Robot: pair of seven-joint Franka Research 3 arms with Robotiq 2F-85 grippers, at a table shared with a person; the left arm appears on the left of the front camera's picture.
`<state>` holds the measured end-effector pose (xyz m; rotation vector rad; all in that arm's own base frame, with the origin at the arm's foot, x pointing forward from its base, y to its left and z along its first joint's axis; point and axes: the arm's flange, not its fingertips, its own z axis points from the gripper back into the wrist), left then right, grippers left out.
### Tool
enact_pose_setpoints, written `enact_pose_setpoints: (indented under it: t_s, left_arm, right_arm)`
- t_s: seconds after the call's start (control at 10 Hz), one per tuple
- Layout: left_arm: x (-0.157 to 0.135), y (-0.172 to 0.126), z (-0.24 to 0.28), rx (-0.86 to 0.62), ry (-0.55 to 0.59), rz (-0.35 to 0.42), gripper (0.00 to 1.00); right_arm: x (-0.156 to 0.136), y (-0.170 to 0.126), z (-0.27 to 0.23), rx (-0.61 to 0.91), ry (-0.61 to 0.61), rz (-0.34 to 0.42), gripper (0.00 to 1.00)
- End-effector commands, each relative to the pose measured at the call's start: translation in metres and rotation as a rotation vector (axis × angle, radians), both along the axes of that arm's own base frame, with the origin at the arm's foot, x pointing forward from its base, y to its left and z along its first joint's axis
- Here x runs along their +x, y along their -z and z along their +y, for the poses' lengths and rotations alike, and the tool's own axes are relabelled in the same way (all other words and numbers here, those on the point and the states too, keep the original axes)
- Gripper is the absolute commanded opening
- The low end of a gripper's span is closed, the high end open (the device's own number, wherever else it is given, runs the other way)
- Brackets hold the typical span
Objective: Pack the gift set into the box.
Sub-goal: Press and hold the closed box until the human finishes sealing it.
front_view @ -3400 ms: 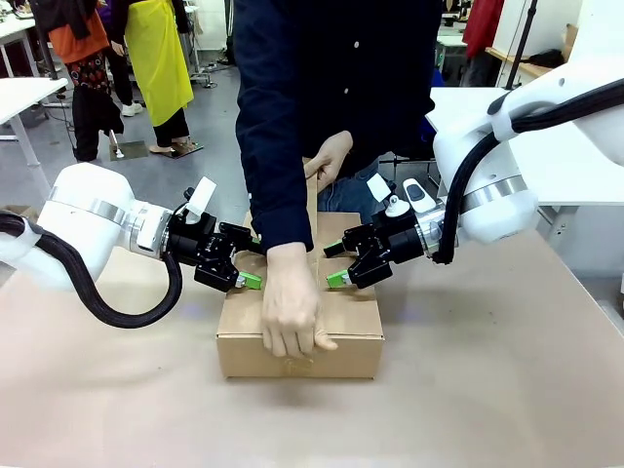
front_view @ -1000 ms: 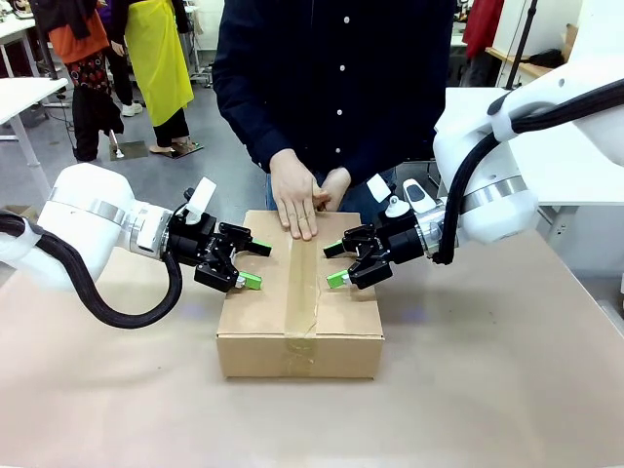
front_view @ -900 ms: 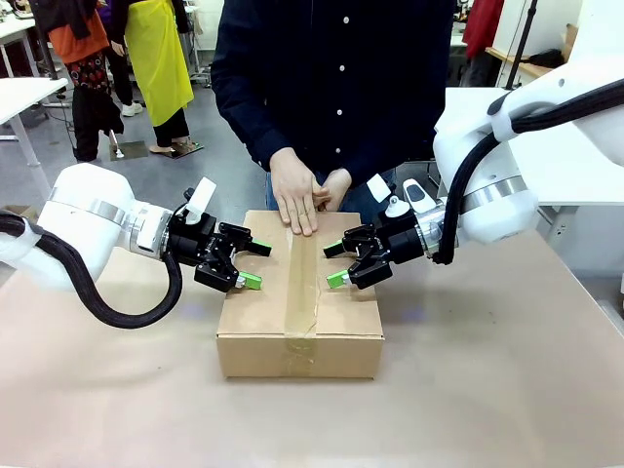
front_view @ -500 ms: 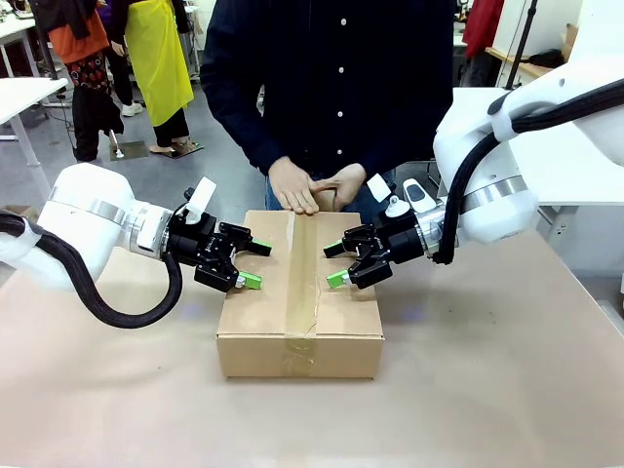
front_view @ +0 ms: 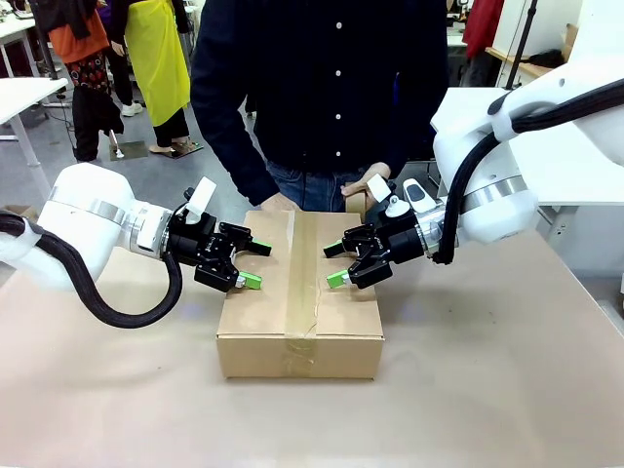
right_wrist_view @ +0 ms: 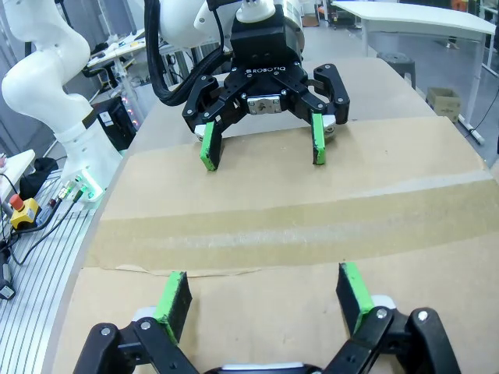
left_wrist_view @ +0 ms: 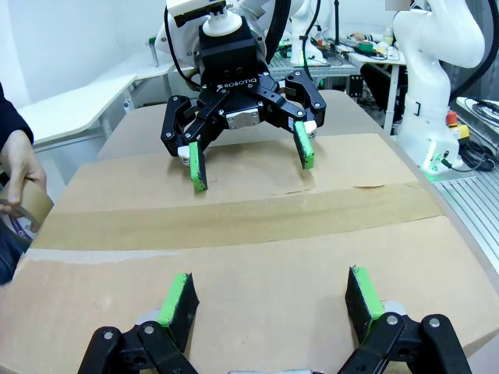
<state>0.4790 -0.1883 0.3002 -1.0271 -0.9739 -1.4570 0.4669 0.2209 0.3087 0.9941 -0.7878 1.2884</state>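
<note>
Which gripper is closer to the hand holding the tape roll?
The right gripper. The person's hand with the tape roll sits at the box's far edge on that side; the left gripper is across the taped seam.

White arms with silver rings and black cables end in black, green-padded left claw (front_view: 251, 262) and right claw (front_view: 333, 263)

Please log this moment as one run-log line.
brown cardboard box: closed, taped | left gripper: open over lid | right gripper: open over lid

The left gripper (front_view: 251, 262) and right gripper (front_view: 334, 263) face each other, jaws spread, seemingly hovering level.
</note>
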Motion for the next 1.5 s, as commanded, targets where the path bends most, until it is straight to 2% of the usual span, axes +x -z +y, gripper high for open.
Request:
enact_pose_setpoints:
  t_s: [0.0, 0.7, 0.8, 0.9, 1.0, 1.1, 1.3, 1.4]
  left_arm:
    - [-0.002, 0.001, 0.001, 0.002, -0.001, 0.003, 1.00]
    - [0.000, 0.000, 0.000, 0.000, 0.000, 0.000, 1.00]
    - [-0.002, -0.029, 0.004, 0.003, 0.042, 0.128, 1.00]
    - [-0.010, -0.065, 0.022, -0.037, 0.062, 0.215, 1.00]
    - [-0.022, -0.097, 0.050, -0.070, 0.016, 0.303, 1.00]
    - [-0.039, -0.118, 0.089, -0.080, 0.015, 0.369, 1.00]
    - [-0.059, -0.114, 0.171, -0.142, -0.143, 0.495, 1.00]
    - [-0.064, -0.098, 0.214, -0.202, -0.309, 0.557, 1.00]
  right_arm:
    - [-0.002, 0.004, 0.000, 0.005, 0.010, -0.006, 1.00]
    - [0.000, 0.000, 0.000, 0.000, 0.000, 0.000, 1.00]
    - [-0.005, -0.026, -0.005, -0.017, -0.040, 0.036, 1.00]
    - [-0.015, -0.058, -0.030, -0.008, -0.027, 0.091, 1.00]
    - [-0.032, -0.084, -0.069, 0.024, 0.034, 0.192, 1.00]
    - [-0.056, -0.096, -0.123, 0.045, 0.109, 0.322, 1.00]
    - [-0.096, -0.090, -0.226, 0.216, 0.332, 0.448, 1.00]
    - [-0.113, -0.074, -0.276, 0.359, 0.483, 0.528, 1.00]
